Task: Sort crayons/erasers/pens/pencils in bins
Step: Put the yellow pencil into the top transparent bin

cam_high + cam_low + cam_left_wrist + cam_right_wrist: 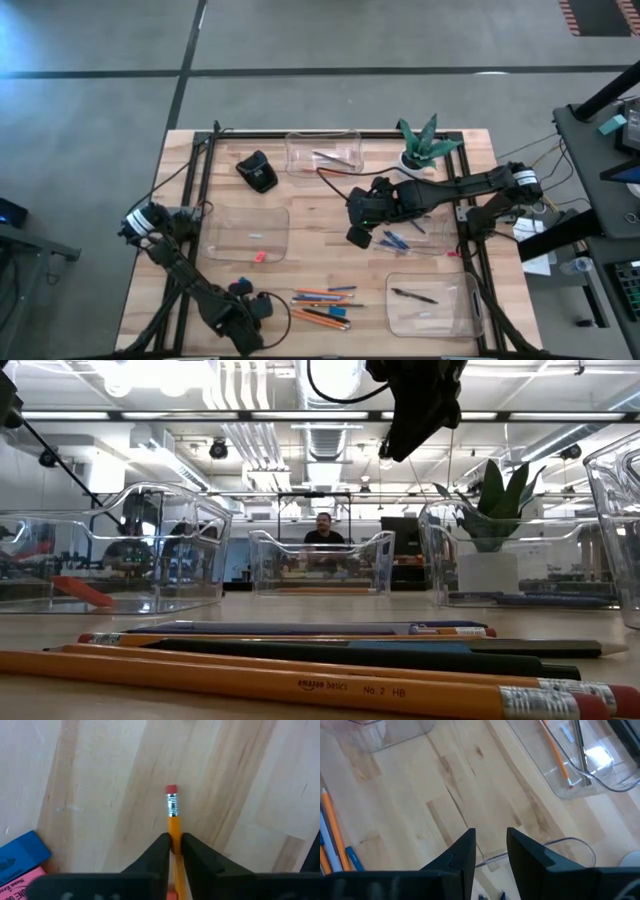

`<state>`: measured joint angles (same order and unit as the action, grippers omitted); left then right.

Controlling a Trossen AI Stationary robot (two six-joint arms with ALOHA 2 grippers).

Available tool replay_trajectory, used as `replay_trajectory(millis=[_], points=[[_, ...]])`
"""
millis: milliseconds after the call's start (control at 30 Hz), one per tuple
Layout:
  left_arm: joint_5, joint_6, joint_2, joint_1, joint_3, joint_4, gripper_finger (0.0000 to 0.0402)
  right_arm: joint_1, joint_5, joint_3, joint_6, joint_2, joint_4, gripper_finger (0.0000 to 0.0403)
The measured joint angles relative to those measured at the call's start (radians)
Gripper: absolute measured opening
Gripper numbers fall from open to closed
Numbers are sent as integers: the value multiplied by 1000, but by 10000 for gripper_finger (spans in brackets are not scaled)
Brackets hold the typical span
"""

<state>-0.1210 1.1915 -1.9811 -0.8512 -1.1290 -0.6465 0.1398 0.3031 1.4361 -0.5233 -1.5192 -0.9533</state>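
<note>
My left gripper, near the table's front edge left of the loose pile, is shut on an orange pencil. The pile of pencils and pens lies on the wood and fills the low view's foreground. A blue eraser and a pink eraser lie beside my left gripper. My right gripper is open and empty above the table's middle. The four clear bins are the far one with pencils, the left one with an eraser, the right one with blue pens and the near right one with a pen. My left gripper pinches the pencil's shaft between its two fingertips, a little back from the eraser end. The pencil runs across the fingers and sticks out past them, eraser end first. Whether the pencil touches the table, I cannot tell.
A black lump-shaped object sits at the far left and a white plant pot at the far right. A black frame runs around the work area. A pink eraser lies by the left bin's near edge.
</note>
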Motion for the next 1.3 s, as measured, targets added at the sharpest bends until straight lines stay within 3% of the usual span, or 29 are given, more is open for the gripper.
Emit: replay_trajectory(millis=[167,333,500,633,767,1033,1133,1300], points=[[11,0,21,11,3,2,6,0,0,0,1,0,-1,95],[-27,-4,131,16,11,12,5,0,0,0,3,0,-1,94],[-205,-27,264,29,16,35,4,0,0,0,9,0,-3,97],[-244,-67,359,23,16,73,3,0,0,0,8,0,-8,94],[-376,-183,455,31,13,220,1,-1,6,0,16,0,-5,89],[-502,-579,589,29,14,516,1,-7,11,14,31,-1,11,95],[-517,-705,629,31,14,553,1,-7,4,14,14,-1,9,93],[-524,-785,694,36,24,558,2,-30,-32,24,11,-1,-19,84]])
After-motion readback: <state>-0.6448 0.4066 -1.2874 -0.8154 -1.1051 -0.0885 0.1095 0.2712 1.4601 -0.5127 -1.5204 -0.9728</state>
